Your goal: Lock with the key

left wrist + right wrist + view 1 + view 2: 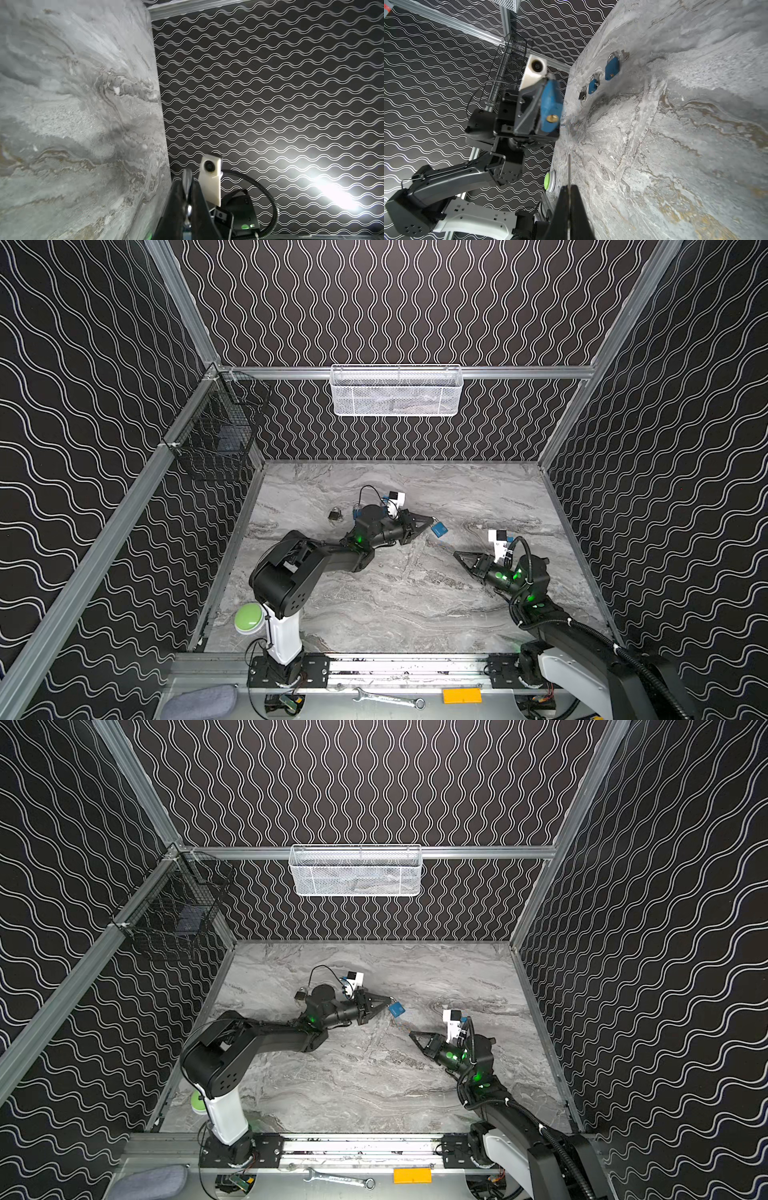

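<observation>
My left gripper [431, 521] [187, 184] is shut on the silver shackle [187, 176] of a blue padlock [439, 529] [397, 1009] and holds it above the marble table [374, 605]. In the right wrist view the lock [551, 104] turns its brass keyhole [552, 118] toward me. My right gripper [456, 553] [568, 187] is shut on the key [569, 168]. The thin blade sticks out from the tips and points at the lock, a short gap away from it.
Three more padlocks lie on the table behind the left arm: a large blue one [612, 67], a smaller blue one [592, 86] and a black one [582, 95] [335, 514]. A green button [249, 616] sits front left. A white mesh basket [397, 391] and a black wire basket [220, 435] hang on the walls.
</observation>
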`<state>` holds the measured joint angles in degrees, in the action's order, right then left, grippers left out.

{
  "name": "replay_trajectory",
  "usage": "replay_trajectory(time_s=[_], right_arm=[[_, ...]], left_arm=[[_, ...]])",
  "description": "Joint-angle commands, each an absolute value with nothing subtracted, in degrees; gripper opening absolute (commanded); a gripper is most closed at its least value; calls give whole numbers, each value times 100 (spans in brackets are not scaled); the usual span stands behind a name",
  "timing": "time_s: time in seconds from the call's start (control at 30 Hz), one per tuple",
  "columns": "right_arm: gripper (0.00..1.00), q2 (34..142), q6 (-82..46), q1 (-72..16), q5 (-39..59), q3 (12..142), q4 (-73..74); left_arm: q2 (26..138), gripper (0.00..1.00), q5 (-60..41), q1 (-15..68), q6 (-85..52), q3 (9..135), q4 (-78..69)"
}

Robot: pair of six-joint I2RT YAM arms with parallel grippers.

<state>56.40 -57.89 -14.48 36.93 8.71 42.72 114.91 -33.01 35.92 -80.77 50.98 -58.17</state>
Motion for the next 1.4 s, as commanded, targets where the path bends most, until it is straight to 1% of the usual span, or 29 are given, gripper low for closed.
replay_trajectory(time_s=[0.0,0.1,0.27,0.47,0.57,0.7,0.87,0.97,1.37], right_arm=[[0,5656,-5887,-1439,3705,929,4526],[0,5504,-5782,-1414,3661,999,4201],[0,5248,-5474,-1167,3632,1157,3378],[0,5310,-5186,-431,4202,1274,2842],[0,5415,-5208,-31,4550,1256,2910],[0,5549,-4953,373,4822,1442,2605],[0,5797,-4635,629,5032,1708,2269],[0,5962,-4631,685,5142,1747,2357],[0,6288,-4692,694,5281,1742,2674]], left_arm=[[11532,0,-3293,3577,-7993,5243,-5978],[11779,0,-3492,3512,-7881,5566,-5663],[12324,0,-4016,3190,-7297,6615,-4234],[13135,0,-4276,2705,-5872,8589,-1636],[13641,0,-4347,2510,-5458,9469,-697],[14219,0,-4274,2384,-4847,10423,289],[14959,0,-4256,2272,-4671,11331,721],[15382,0,-4272,2285,-4589,11885,1022],[16019,0,-4118,2285,-4473,12618,1595]])
